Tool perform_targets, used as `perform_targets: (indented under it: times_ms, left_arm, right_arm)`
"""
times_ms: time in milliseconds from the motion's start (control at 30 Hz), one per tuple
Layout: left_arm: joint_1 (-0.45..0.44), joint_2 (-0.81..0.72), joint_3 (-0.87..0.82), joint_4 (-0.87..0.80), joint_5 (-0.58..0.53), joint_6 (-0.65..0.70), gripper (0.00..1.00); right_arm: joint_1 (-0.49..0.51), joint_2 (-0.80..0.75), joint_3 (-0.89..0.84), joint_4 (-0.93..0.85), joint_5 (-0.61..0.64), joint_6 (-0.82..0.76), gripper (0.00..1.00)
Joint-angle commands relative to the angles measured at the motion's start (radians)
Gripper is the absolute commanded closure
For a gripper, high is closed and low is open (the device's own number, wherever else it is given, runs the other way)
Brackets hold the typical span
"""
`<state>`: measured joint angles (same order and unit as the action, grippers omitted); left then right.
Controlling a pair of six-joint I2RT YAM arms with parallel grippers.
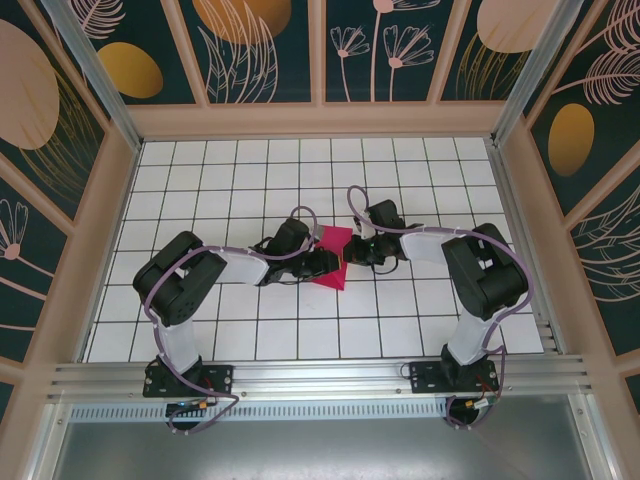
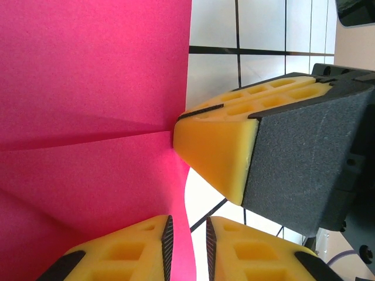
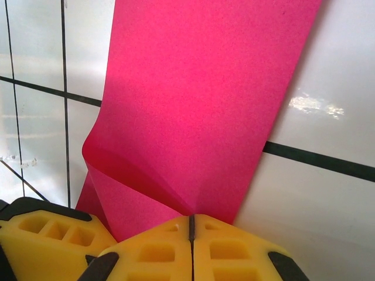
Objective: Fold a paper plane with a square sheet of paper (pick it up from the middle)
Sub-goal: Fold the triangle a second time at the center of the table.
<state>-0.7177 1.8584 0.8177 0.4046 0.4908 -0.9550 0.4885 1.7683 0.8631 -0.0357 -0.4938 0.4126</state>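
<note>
The square sheet of paper (image 1: 334,243) is magenta-pink and stands bent between both grippers at mid-table, with creases running to one point. My right gripper (image 1: 356,250) (image 3: 190,218) is shut on the sheet's edge, where the creases (image 3: 176,199) meet. In the left wrist view the sheet (image 2: 88,88) takes up the left side, and the right gripper's yellow finger (image 2: 217,146) touches it. My left gripper (image 1: 324,264) (image 2: 187,228) is narrowly open. The sheet's edge runs between its jaws against one pad, with floor showing beside the other. The paper plane is out of view.
The white grid floor (image 1: 300,180) stretches behind and in front of the grippers. Patterned walls (image 1: 90,200) enclose it on the left, right and back. An aluminium rail (image 1: 320,375) runs along the near edge by the arm bases.
</note>
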Motion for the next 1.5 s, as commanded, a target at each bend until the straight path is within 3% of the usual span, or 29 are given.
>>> perform_targets:
  times_ms: [0, 1467]
  left_arm:
    - [0.008, 0.021, 0.021, 0.003, 0.017, 0.003, 0.74]
    - [0.007, 0.064, 0.023, -0.099, -0.037, 0.001, 0.76]
  right_arm:
    - [0.005, 0.013, 0.020, -0.025, 0.017, -0.014, 0.93]
    - [0.005, 0.026, 0.037, -0.054, 0.033, -0.009, 0.92]
